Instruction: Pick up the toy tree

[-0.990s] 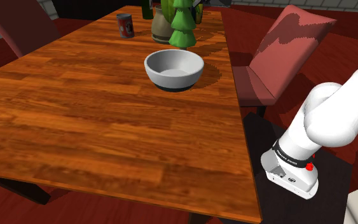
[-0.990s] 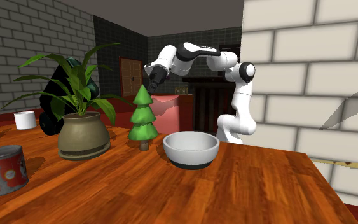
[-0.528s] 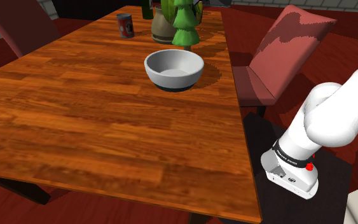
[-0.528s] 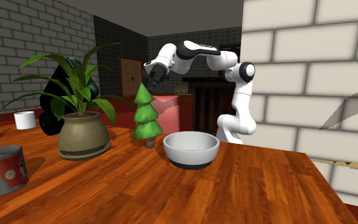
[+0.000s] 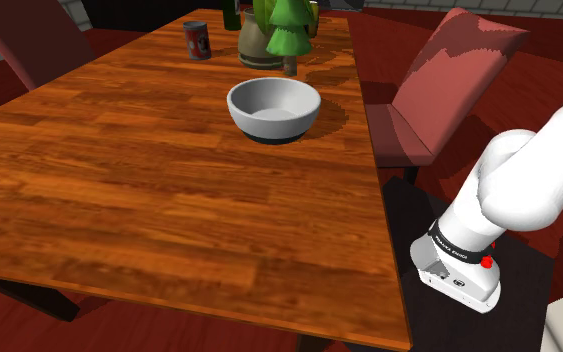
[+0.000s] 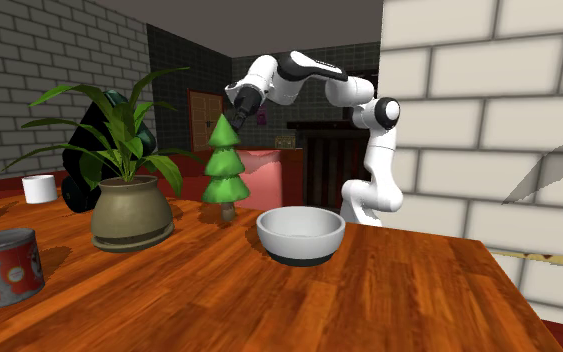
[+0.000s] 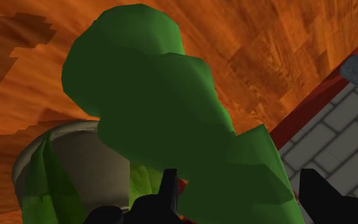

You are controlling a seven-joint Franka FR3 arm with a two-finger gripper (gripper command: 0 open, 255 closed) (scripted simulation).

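The toy tree (image 6: pixel 226 165) is green with tiered branches and a short brown trunk (image 6: pixel 228 211). It hangs just above the wooden table (image 6: pixel 389 290), between the potted plant and the bowl. My gripper (image 6: pixel 237 112) is shut on its top from above. In the shoulder view the tree (image 5: pixel 289 35) is at the table's far end, its top cut off by the frame edge. In the wrist view the tree (image 7: pixel 171 127) sits clasped between my black fingers (image 7: pixel 169 184), with the table (image 7: pixel 247 44) below.
A grey bowl (image 5: pixel 274 108) stands just in front of the tree. A potted plant (image 6: pixel 129 210) is beside it, its pot (image 7: pixel 75 165) under the hand. A red can (image 6: pixel 4 265) and a white cup (image 6: pixel 39 188) stand further off. A red chair (image 5: pixel 439 90) lines the table's edge.
The gripper has risen with the tree in it. The tree's trunk has come up off the table and drifted slightly toward the arm's base.
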